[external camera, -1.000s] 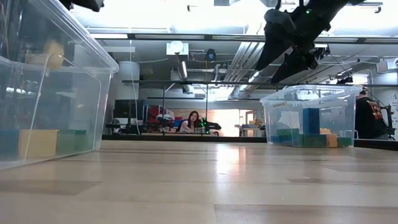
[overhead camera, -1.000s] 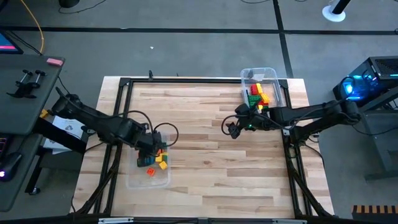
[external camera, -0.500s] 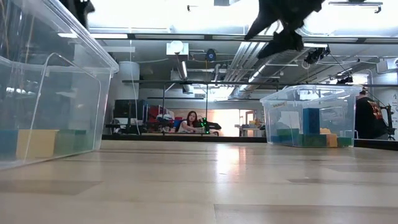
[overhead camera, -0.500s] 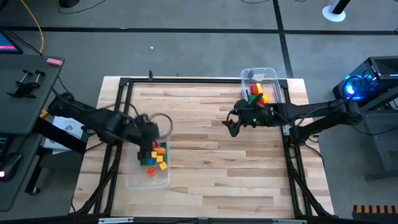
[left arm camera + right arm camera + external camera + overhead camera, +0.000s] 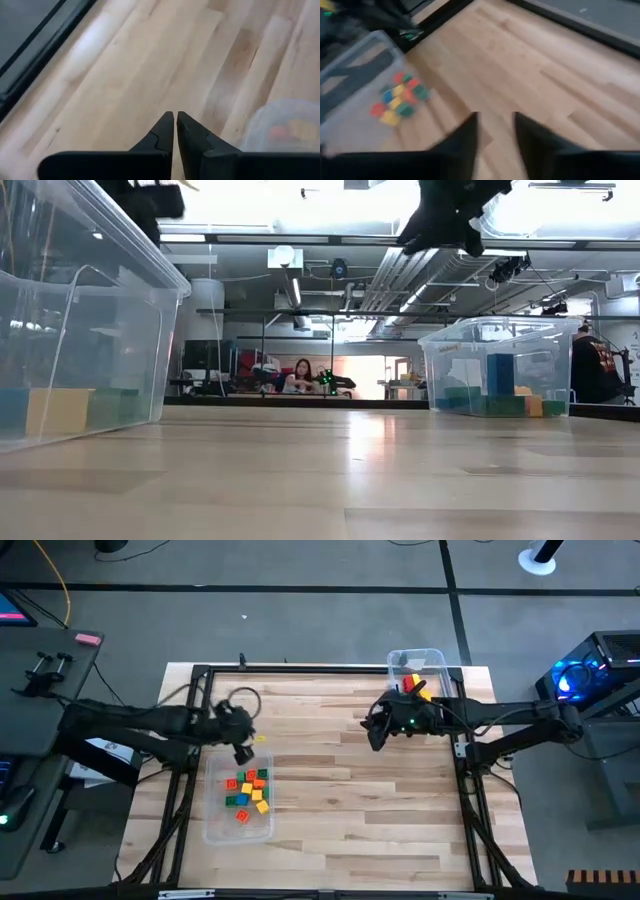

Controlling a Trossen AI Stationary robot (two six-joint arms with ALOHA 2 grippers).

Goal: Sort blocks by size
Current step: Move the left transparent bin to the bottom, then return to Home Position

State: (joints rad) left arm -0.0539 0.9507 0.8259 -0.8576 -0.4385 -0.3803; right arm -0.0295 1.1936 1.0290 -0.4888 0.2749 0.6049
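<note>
Several small blocks [image 5: 248, 792] in red, orange, yellow, green and blue lie on the floor of a clear bin [image 5: 215, 825] at the table's near left; they also show in the right wrist view [image 5: 397, 99]. More blocks [image 5: 413, 687] sit in a second clear bin [image 5: 430, 658] at the far right, partly under my right arm. My left gripper [image 5: 175, 119] is shut on nothing and hangs above the table just beyond the near-left bin [image 5: 243, 753]. My right gripper [image 5: 495, 126] stands open with nothing in it, high over the table's middle right [image 5: 375, 736].
A black metal frame [image 5: 200, 675] runs around the wooden table top. Bare wood [image 5: 320, 780] lies between the two bins. In the low view the far bin [image 5: 500, 370] stands at the right and the near bin's wall [image 5: 90, 350] fills the left.
My left gripper has drawn back from over the near-left bin toward the table's far edge, and the blocks in that bin now show uncovered. My right gripper has risen and moved a little toward the far edge.
</note>
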